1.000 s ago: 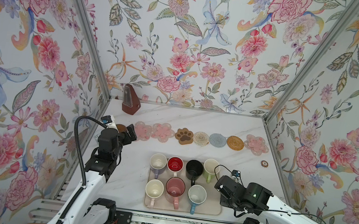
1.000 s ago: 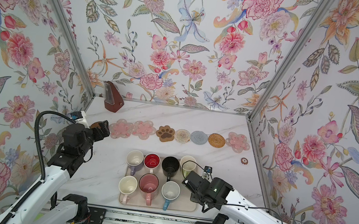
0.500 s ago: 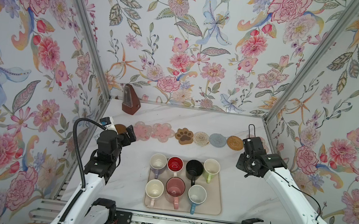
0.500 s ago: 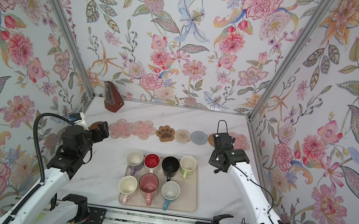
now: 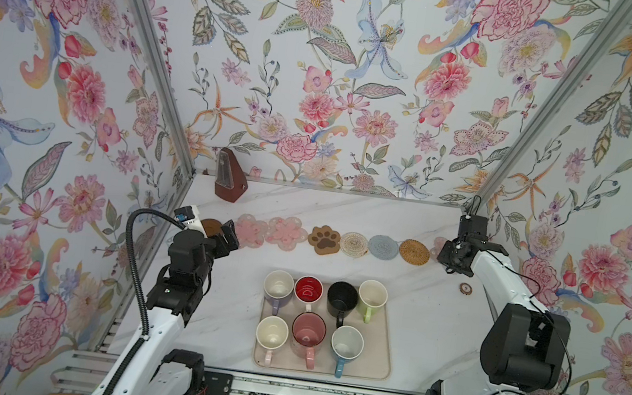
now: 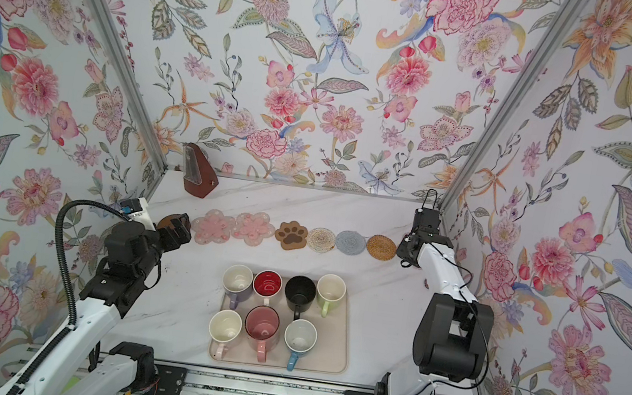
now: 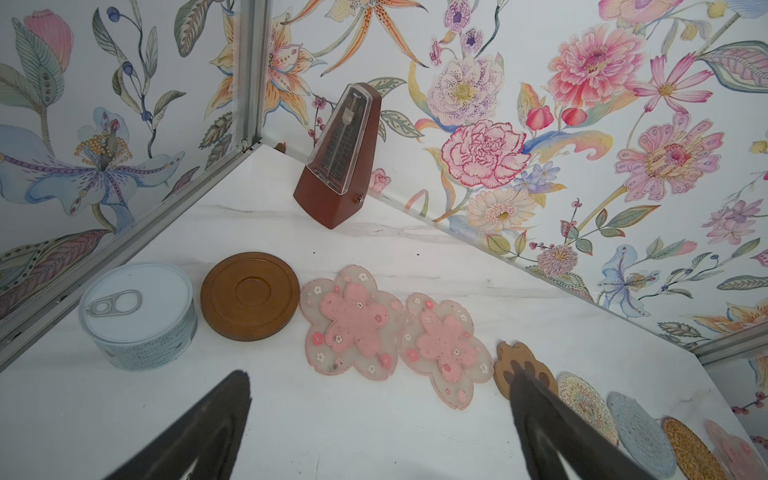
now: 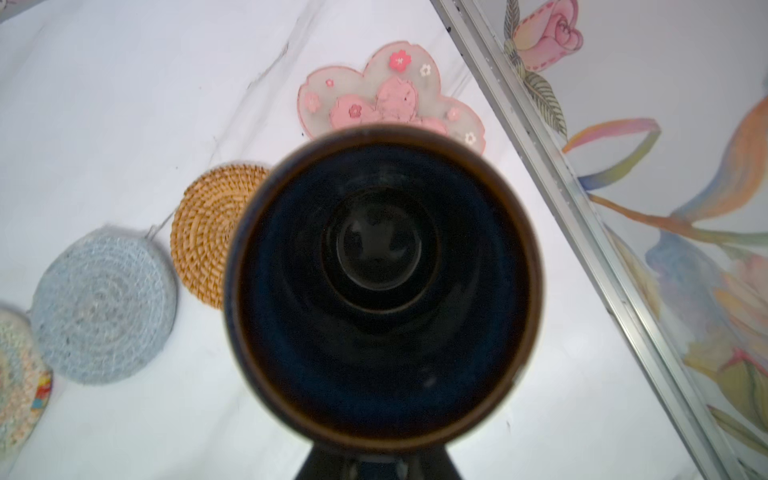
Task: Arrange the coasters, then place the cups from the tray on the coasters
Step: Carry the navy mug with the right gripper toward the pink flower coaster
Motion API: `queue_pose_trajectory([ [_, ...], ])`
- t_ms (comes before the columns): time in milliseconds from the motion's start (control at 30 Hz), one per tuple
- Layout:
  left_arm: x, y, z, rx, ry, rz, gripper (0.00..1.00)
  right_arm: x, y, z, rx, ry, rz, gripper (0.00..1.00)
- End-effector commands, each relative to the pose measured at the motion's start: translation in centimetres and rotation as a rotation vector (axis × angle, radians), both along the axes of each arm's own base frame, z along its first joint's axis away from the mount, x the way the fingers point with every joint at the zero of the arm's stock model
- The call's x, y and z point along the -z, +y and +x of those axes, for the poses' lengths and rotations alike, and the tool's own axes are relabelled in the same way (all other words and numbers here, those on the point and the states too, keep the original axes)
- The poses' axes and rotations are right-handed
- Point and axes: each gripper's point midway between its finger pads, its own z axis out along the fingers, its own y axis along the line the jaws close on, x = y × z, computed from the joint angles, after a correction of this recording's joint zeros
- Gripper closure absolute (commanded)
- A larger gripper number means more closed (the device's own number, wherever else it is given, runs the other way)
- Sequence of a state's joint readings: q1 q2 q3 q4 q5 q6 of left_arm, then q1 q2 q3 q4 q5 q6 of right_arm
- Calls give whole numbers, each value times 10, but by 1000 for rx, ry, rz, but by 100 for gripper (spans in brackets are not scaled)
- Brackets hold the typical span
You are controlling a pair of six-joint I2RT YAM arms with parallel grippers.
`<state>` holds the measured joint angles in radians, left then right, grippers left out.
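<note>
1. Right claw (image 5: 447, 258) is clamped on the small navy cup (image 8: 382, 286). The wrist view looks straight down the cup's mouth, so it hangs upright. The grip point itself is hidden.
2. The cup is at the far right corner of the counter (image 5: 345, 215), over the near part of the end pink flower coaster (image 8: 395, 83). Touching or just above: can't tell.
3. Step in hand, as I read it: set the cup down on that flower. In the wrist view the rim also covers part of the rattan coaster (image 8: 208, 232). Nudge toward the right edge until the cup is centred on the flower, clear of the rattan.
4. Lower straight down, slowly. A thin mat will likely skate if the base drags. Release only once the cup sits flat.
5. The aluminium wall frame (image 8: 582, 208) is close, so open the claw gently and retreat upward.
6. Left claw (image 5: 227, 238) is wide open and empty, near the left edge by the brown disc coaster (image 7: 249, 295), with the can (image 7: 139, 316) just beside the disc. Keep it parked.
7. Seven cups (image 5: 308, 329) wait on the tray (image 5: 384, 374), by the near edge.
</note>
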<state>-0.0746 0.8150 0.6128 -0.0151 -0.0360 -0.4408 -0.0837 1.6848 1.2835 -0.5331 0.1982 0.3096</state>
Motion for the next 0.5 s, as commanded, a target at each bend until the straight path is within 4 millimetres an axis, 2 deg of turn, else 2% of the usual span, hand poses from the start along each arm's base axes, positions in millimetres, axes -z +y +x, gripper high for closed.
queue_pose_trajectory([
  [0, 3, 3, -3, 0, 13, 24, 1, -15, -8, 28, -26, -82, -12, 100],
  [167, 3, 3, -2, 3, 15, 25, 1, -2, -20, 38, -30, -57, 6, 100],
  [467, 6, 3, 1, 8, 26, 23, 1, 8, -35, 50, -28, -46, 3, 100],
])
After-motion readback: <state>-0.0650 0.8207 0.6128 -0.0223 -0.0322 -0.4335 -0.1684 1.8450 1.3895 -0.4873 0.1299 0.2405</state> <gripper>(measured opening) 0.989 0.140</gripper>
